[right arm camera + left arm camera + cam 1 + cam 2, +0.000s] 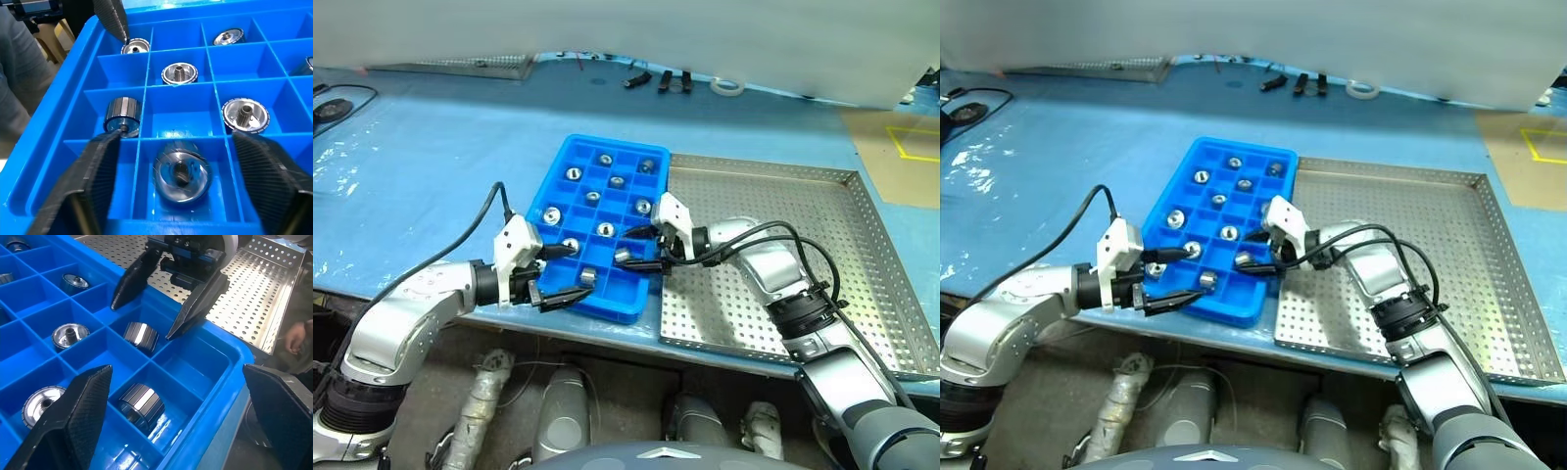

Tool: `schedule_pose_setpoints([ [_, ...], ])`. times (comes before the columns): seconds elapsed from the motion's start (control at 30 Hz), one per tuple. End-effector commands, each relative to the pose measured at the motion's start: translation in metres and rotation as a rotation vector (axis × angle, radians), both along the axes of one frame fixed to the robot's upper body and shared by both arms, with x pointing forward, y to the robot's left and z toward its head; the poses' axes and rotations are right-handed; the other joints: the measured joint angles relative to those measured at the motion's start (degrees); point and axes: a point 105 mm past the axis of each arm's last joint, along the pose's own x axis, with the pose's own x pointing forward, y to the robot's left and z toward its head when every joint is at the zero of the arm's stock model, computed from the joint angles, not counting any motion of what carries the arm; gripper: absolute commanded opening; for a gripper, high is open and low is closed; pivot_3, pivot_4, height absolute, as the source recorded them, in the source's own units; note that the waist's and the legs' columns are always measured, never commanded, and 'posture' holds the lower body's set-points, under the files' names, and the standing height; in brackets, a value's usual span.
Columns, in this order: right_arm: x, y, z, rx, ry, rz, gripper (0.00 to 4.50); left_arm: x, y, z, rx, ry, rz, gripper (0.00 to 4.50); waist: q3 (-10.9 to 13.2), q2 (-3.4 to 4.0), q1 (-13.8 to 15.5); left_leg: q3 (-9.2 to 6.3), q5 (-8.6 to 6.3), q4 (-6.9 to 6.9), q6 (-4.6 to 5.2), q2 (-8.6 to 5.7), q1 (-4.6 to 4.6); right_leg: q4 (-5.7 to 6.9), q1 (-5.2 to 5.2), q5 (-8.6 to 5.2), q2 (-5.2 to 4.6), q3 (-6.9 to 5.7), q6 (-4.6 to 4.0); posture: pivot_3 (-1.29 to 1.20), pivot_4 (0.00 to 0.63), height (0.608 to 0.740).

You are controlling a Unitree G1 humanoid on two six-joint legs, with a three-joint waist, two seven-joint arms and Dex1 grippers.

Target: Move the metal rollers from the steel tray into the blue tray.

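While the blue table [421,166] takes up most of the scene, the part that matters is near its front edge. Plenty of bare tabletop on the robot's left and toward the far side, where a white tape ring [727,87] and some dark bits sit well away from everything.

Next biggest is the steel tray [862,245], on the right, its near edge close to the table's front edge. Its perforated floor looks bare in the head views, so lots of free room there.

The blue tray [563,162] sits just beside the steel tray's left rim, rims about touching, and its near end reaches almost to the table edge. Tight spot.

Both arms meet at that near end. The left gripper [559,273] hovers at the near left corner, fingers wide apart, nothing held. The right gripper [646,249] comes in over the right rim, fingers apart too, straddling a compartment in the last rows with a roller [181,172] lying right below it, not gripped.

The metal rollers [593,197] are spread through the blue tray, one per compartment, with several compartments still open, including the near right corner.
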Motion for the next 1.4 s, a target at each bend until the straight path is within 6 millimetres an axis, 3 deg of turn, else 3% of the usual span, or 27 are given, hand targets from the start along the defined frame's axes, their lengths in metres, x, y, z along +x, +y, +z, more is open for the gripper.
schedule_pose_setpoints([
  [0.03,0.002,-0.002,0.014,0.013,-0.063,-0.013,4.48,0.003,-0.003,0.007,-0.01,-0.038,-0.024,4.5,0.0,0.0,-0.1,0.0,0.01,0.0,-0.01,0.0,0.0,0.03,-0.03,0.0,0.0,0.01,0.0,0.25,0.15,0.74],
  [0.2,0.0,-0.009,0.037,0.072,-0.1,-0.041,4.48,0.011,-0.006,0.009,-0.022,-0.048,-0.048,4.5,0.0,0.0,-0.2,0.01,0.05,0.03,-0.04,-0.01,-0.04,0.1,-0.1,0.01,0.01,0.05,0.01,0.18,0.15,0.74],
  [0.33,0.002,-0.027,0.052,0.109,-0.139,-0.129,4.48,0.024,-0.012,0.013,-0.047,-0.068,-0.064,4.5,0.0,-0.03,-0.7,0.01,0.07,0.08,-0.03,-0.01,-0.04,0.14,-0.1,0.04,0.01,0.06,0.06,0.1,0.15,0.74],
  [0.47,0.005,-0.065,0.062,0.132,-0.172,-0.312,4.48,0.04,-0.024,0.017,-0.05,-0.103,-0.108,4.5,0.0,-0.04,-1.4,0.01,0.09,0.11,-0.02,-0.03,-0.05,0.13,-0.03,0.13,0.0,0.1,0.21,0.01,0.15,0.74],
  [0.63,0.008,-0.13,0.064,0.15,-0.249,-0.632,4.48,0.067,-0.042,0.022,-0.048,-0.14,-0.153,4.5,0.0,-0.05,-3.4,0.06,0.11,0.2,0.01,-0.05,-0.03,0.16,0.0,0.16,0.0,0.18,0.26,-0.12,0.15,0.74],
  [0.73,-0.004,-0.151,0.06,0.159,-0.287,-0.756,4.48,0.085,-0.057,0.028,-0.089,-0.147,-0.168,4.5,0.0,-0.04,-5.0,0.08,0.11,0.2,0.03,-0.06,0.0,0.14,0.02,0.17,0.01,0.19,0.27,-0.19,0.15,0.74],
  [0.9,-0.028,-0.148,0.044,0.15,-0.266,-0.827,4.48,0.098,-0.076,0.035,-0.136,-0.149,-0.227,4.5,0.0,-0.04,-8.0,0.1,0.08,0.2,0.11,-0.09,0.05,0.12,0.02,0.18,0.02,0.22,0.28,-0.3,0.15,0.74],
  [1.0,-0.032,-0.147,0.031,0.104,-0.254,-0.874,4.48,0.108,-0.085,0.034,-0.112,-0.171,-0.201,4.5,0.0,-0.05,-9.5,0.12,0.06,0.19,0.14,-0.1,0.17,0.1,0.12,0.17,0.02,0.26,0.27,-0.32,0.15,0.74],
  [1.07,-0.034,-0.143,0.032,0.131,-0.258,-0.879,4.48,0.108,-0.089,0.034,-0.1,-0.167,-0.221,4.5,0.0,-0.04,-10.0,0.12,0.05,0.2,0.15,-0.1,0.38,0.04,0.36,0.09,0.02,0.27,0.12,-0.32,0.15,0.74],
  [1.4,-0.025,-0.145,0.034,0.161,-0.285,-0.896,4.48,0.101,-0.077,0.024,-0.082,-0.188,-0.182,4.5,0.0,-0.04,-10.1,0.13,-0.03,0.25,0.31,-0.09,0.42,-0.07,0.53,0.05,0.0,0.23,0.05,-0.23,0.15,0.74],
])
